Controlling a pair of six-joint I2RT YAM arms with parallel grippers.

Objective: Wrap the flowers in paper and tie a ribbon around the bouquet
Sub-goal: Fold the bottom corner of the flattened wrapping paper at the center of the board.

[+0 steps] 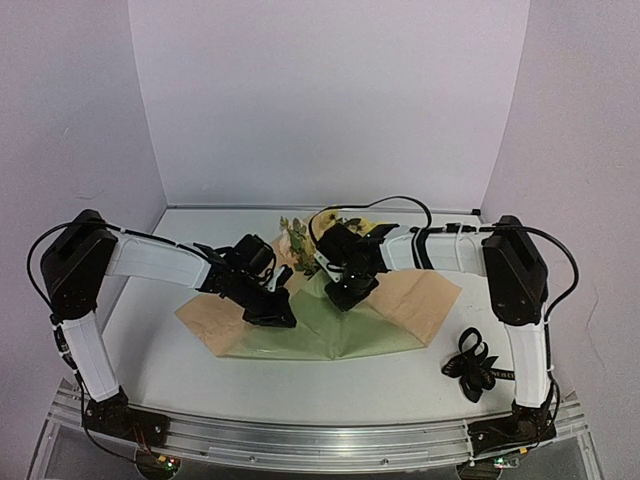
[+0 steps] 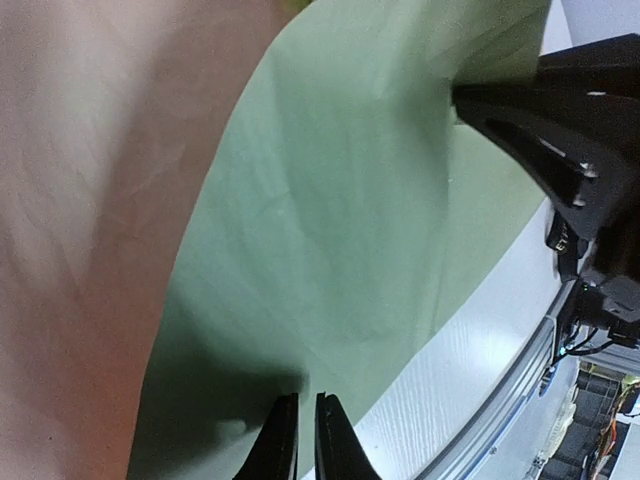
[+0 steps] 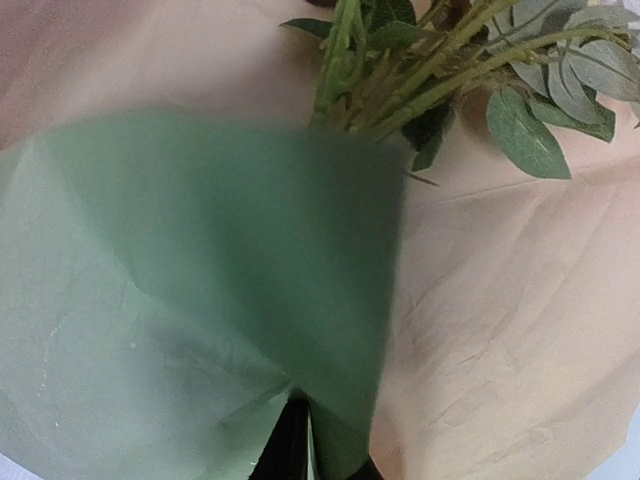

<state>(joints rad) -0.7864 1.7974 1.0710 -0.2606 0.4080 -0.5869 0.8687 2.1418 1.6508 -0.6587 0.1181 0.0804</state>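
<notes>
Edge of paper (image 3: 200,300) fold pinched in right hand (image 3: 312,452).

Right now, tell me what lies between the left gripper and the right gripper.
In the top view, only the olive-green face of the paper spans the gap between the left gripper and the right gripper; the flowers lie beyond it.

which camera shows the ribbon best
The top external view: the black ribbon lies looped on the table near the right arm's base, in full view. Neither wrist view shows it; both are filled mostly with paper.
</notes>
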